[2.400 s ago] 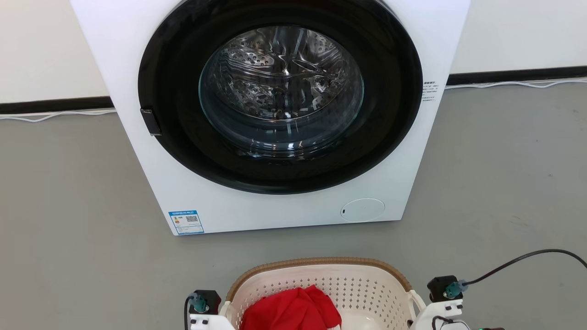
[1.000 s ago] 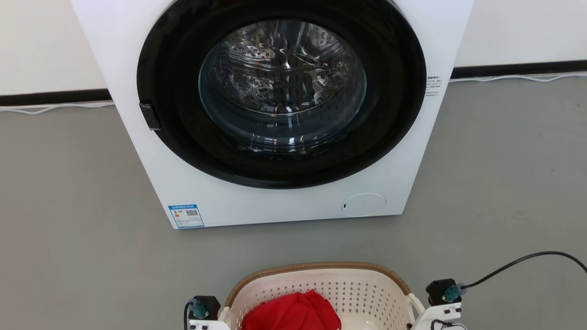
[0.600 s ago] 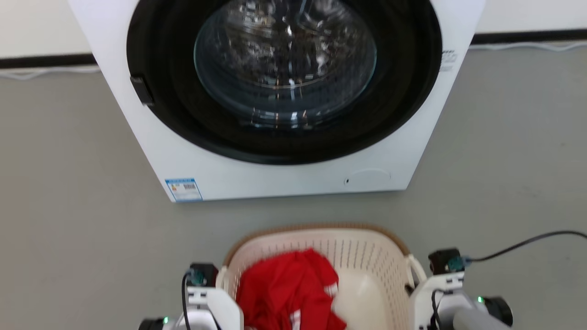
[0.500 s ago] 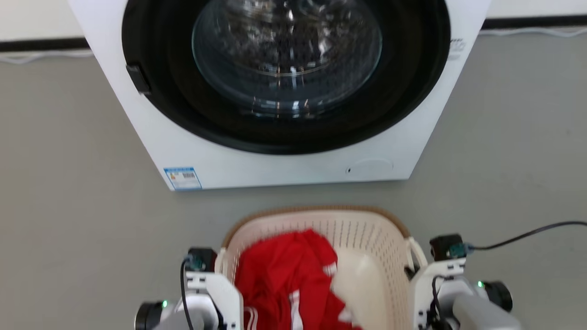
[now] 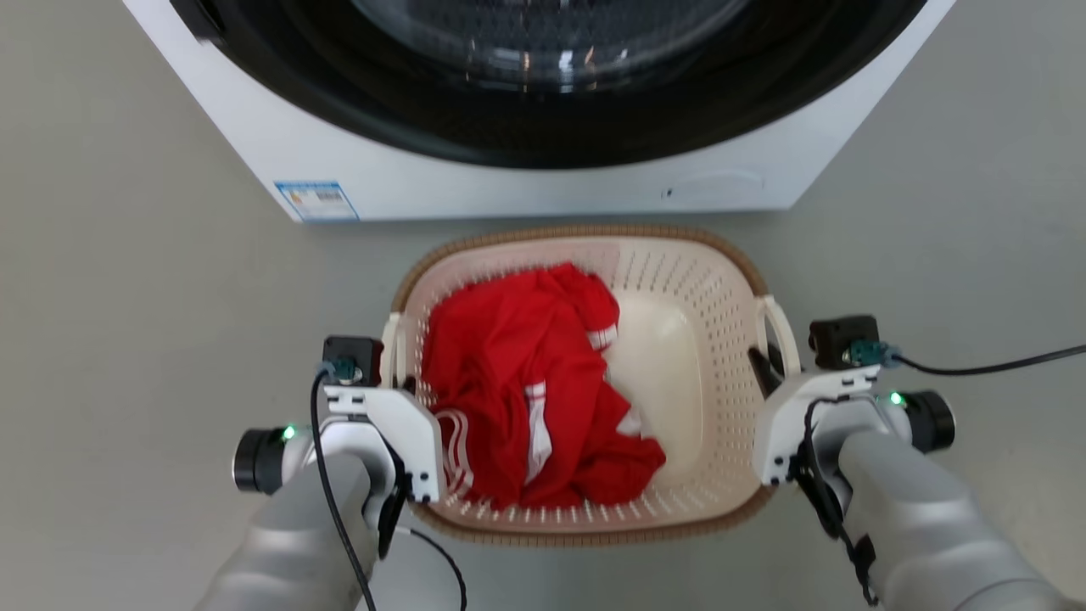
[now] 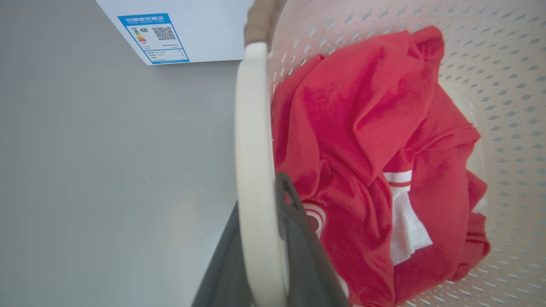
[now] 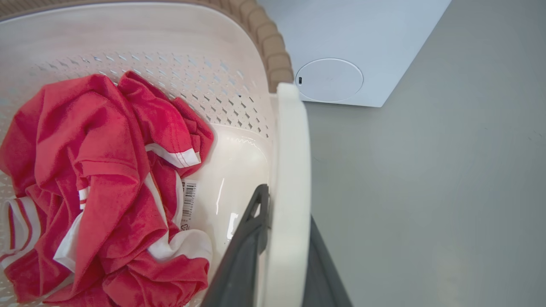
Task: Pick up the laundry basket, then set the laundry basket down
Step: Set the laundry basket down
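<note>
The laundry basket point(image 5: 679, 339), cream-white and perforated with a tan woven rim, sits low in front of the washer; I cannot tell whether it touches the floor. My left gripper point(image 5: 400, 382) is shut on its left white loop handle point(image 6: 254, 149), one dark finger on each side point(image 6: 260, 196). My right gripper point(image 5: 761, 367) is shut on the right handle point(image 7: 290, 170) in the same way point(image 7: 286, 209). A crumpled red garment point(image 5: 526, 382) with white stripes lies in the basket's left half, with bare bottom to its right.
The white washer point(image 5: 509, 182) with its dark round door stands just beyond the basket's far rim, a blue label point(image 5: 316, 200) at its lower left corner. Grey floor point(image 5: 127, 297) spreads on both sides. A black cable point(image 5: 984, 369) trails off to the right from my right wrist.
The head camera has tipped downward, so the whole basket and both forearms now show. The gap between basket rim and washer base looks narrower. Both grippers keep hold of the handles.
</note>
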Motion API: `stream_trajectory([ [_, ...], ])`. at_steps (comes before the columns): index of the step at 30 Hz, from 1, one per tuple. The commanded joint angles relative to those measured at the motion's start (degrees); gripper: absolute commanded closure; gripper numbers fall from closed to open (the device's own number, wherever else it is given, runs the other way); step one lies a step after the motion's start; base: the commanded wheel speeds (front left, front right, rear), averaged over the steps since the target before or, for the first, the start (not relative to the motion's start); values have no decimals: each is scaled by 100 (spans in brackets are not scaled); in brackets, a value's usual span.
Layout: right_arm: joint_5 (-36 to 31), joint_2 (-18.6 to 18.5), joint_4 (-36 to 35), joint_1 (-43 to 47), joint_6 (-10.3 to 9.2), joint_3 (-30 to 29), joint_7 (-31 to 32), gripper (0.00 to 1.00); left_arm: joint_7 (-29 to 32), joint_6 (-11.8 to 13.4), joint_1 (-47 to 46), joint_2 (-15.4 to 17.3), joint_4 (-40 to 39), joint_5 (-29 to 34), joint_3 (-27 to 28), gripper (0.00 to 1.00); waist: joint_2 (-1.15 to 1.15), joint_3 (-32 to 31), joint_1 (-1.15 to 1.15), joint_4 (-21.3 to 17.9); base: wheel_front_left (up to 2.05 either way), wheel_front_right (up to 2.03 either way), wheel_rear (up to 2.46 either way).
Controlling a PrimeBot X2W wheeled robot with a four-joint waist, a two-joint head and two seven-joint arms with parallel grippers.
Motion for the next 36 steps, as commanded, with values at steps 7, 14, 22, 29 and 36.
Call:
stream_trajectory([
  [7, -303, 99, -89, -446, 42, -58, -318, 100, -259, 68, -586, 96, 36, 95, 129, 100, 0, 898, 0, -51, 0, 0, 0],
  [14, -706, 99, -87, -778, 42, -463, -362, 100, -367, 141, -1020, 132, 63, 206, 174, 100, 0, 1495, 0, -50, 0, 0, 0],
  [22, -1464, 99, -250, -995, 42, -1190, -364, 100, -390, 283, -1465, 161, -141, 423, 371, 100, 0, 2105, 0, 39, 0, 0, 0],
  [29, -2042, 99, -473, -982, 42, -1710, -365, 100, -391, 387, -1615, 243, -387, 668, 606, 100, 0, 2418, 0, 90, 0, 0, 0],
  [36, -2494, 99, -712, -989, 42, -2161, -365, 100, -391, 454, -1714, 327, -597, 996, 911, 100, 0, 2714, 0, 104, 0, 0, 0],
])
